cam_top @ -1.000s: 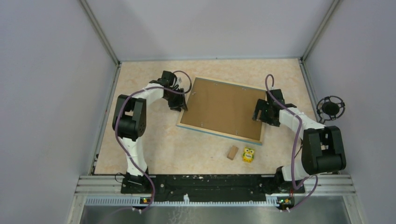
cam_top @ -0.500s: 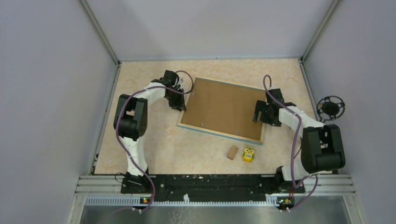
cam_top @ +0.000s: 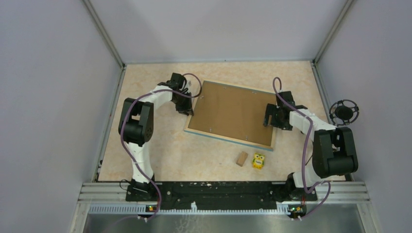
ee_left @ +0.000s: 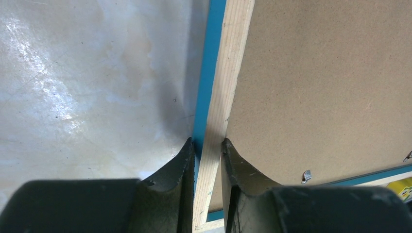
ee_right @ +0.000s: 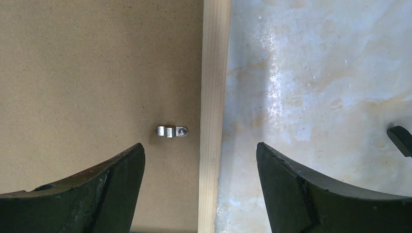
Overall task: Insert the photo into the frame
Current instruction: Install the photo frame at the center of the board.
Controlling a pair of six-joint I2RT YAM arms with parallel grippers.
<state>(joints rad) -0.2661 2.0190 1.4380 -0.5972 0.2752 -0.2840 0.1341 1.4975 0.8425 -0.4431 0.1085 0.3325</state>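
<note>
A pale beige, marbled tabletop fills the middle of the top view, closed in by plain grey-lavender panels: a back wall across the top, a left wall and a right wall. Slanting aluminium posts mark the two rear corners. Along the bottom runs a black-and-silver mounting rail, with a brushed steel sheet below it. In the left wrist view, soft white glare lies on the glossy surface at upper left.
</note>
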